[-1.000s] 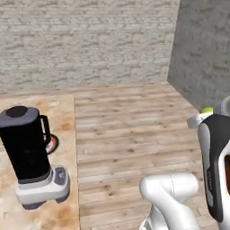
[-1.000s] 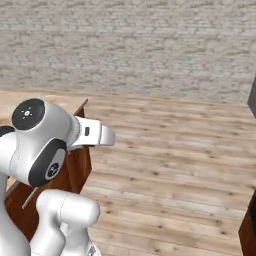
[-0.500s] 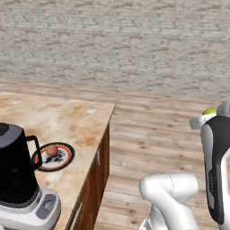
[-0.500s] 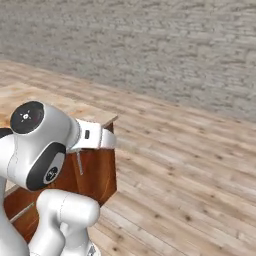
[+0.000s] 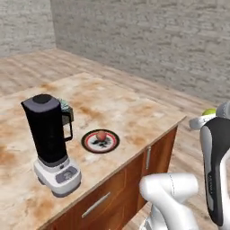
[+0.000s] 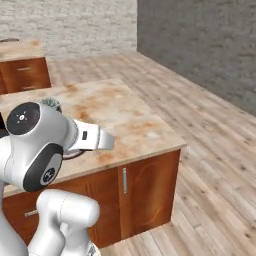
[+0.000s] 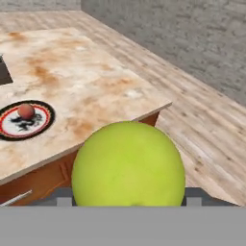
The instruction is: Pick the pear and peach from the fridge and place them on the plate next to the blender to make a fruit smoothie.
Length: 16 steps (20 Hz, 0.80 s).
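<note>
Between my jaws, pear [image 7: 128, 163] clamped tight, peach [image 7: 25, 111] sits on plate [image 7: 9, 129] ahead-left, blender [image 5: 47, 134] just beside plate, on counter [image 5: 121, 108].

Left base view is looking forward and down over the counter [image 5: 134, 108], near the blender [image 5: 48, 134] and plate [image 5: 100, 141]. Right base view is facing the same counter from further right. Hand view is looking closely past the pear [image 7: 128, 163], sharing counter and plate.
</note>
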### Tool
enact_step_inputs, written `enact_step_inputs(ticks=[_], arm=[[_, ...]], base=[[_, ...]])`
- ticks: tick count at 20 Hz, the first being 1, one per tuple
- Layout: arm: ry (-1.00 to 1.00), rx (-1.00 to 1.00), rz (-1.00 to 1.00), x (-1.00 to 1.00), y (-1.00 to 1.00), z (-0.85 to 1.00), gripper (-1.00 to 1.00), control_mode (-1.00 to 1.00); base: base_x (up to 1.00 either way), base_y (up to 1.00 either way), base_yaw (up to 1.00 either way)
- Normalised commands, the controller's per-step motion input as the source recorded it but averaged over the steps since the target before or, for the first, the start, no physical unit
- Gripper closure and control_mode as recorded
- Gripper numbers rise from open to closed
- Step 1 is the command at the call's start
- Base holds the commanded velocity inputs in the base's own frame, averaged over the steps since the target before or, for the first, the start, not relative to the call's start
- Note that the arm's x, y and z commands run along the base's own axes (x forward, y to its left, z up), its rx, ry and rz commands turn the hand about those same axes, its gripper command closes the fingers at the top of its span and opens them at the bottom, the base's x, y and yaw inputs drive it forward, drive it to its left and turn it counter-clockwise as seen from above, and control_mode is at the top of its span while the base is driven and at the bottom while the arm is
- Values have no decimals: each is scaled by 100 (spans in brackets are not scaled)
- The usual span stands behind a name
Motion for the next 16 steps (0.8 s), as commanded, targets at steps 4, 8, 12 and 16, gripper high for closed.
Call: enact_step_inputs(ticks=[4,8,12,16], arm=[[0,0,0,0,0,0,100,100],[0,0,0,0,0,0,100,100],[0,0,0,0,0,0,100,100],[25,-9,5,35,50,-33,100,-100]], base=[[56,-26,87],[52,-44,80],[53,-22,72],[12,0,9]])
